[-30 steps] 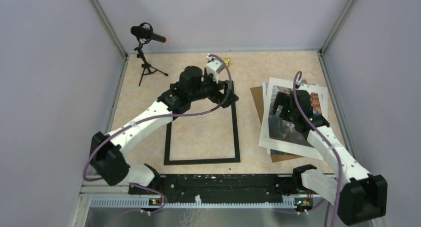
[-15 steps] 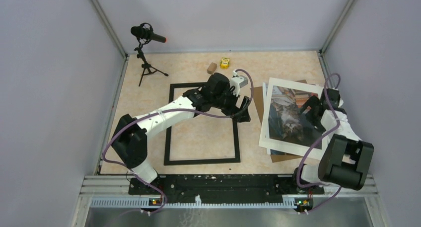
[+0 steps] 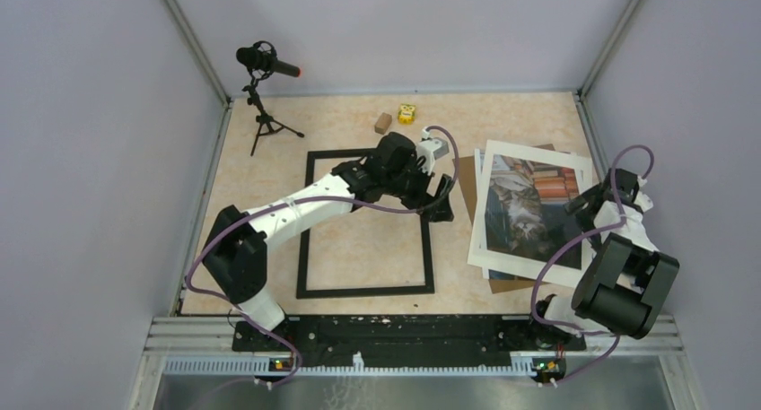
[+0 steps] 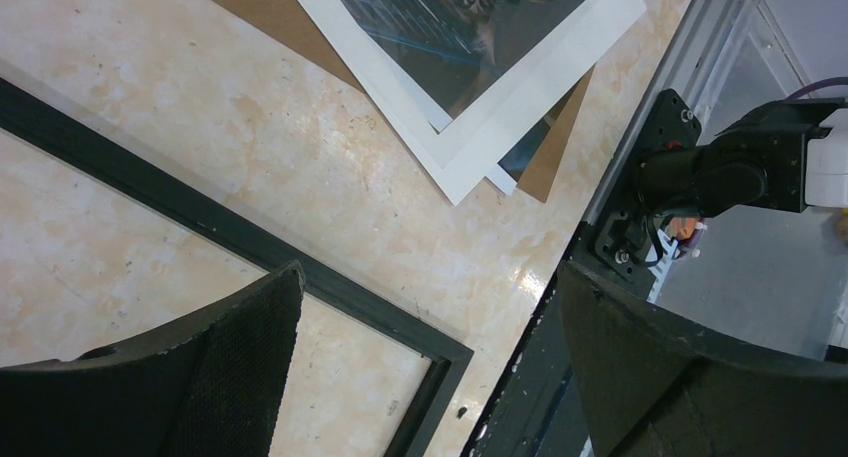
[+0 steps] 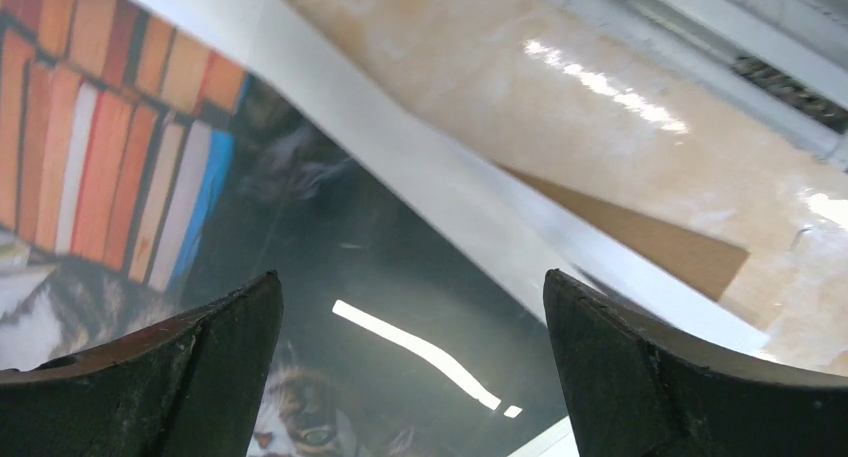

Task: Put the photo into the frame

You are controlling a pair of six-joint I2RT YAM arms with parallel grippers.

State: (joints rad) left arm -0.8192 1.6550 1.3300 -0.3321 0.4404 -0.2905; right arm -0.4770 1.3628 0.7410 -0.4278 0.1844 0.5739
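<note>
Lying face-up, the photo (image 3: pixel 529 208) runs near-to-far, slightly tilted; both jaws gape empty.

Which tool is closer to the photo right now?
Right. The right tool hangs open over the photo at its right edge; the left tool, also open, is above the frame, at its right rail.

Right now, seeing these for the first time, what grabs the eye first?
The cat photo with its bright books, lying on brown cardboard at the right of the table, stands out first. Next, the black frame at the centre, bare table showing through it. The left pincer hangs open by the frame's right side, the right pincer open at the photo's right edge.
</note>
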